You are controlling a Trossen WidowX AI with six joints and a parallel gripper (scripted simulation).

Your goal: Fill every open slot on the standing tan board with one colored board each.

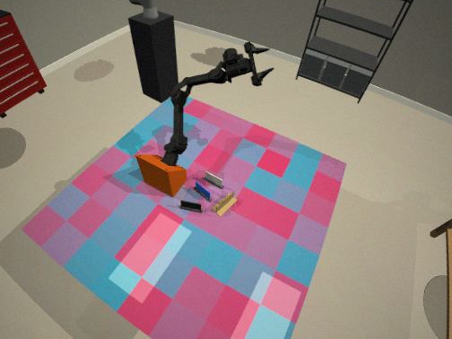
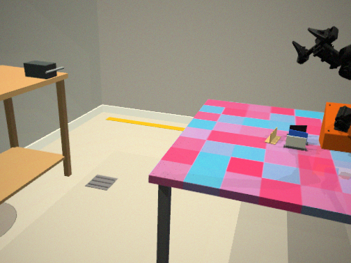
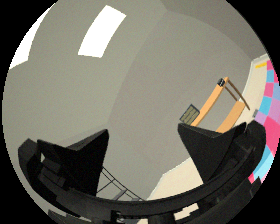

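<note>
Pre-pick stage, I judge: my gripper [image 1: 268, 60] [image 2: 302, 37] [image 3: 143, 131] is spread wide, nothing grasped, away from the tan board [image 1: 225, 204] [image 2: 274, 136]; next move: descend to the blue board [image 1: 203, 190] [image 2: 297, 133] beside it.

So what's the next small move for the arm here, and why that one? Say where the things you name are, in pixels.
Probably lower the open fingers [image 1: 265, 62] [image 2: 302, 42] toward the white board [image 1: 213, 178] [image 2: 296, 142], fingertips turned down: they are high above the table with nothing between them, and the white, blue [image 1: 203, 190] [image 2: 298, 133] and black [image 1: 191, 205] [image 2: 298, 128] boards all stand apart from the tan one [image 1: 224, 204] [image 2: 274, 136].
</note>
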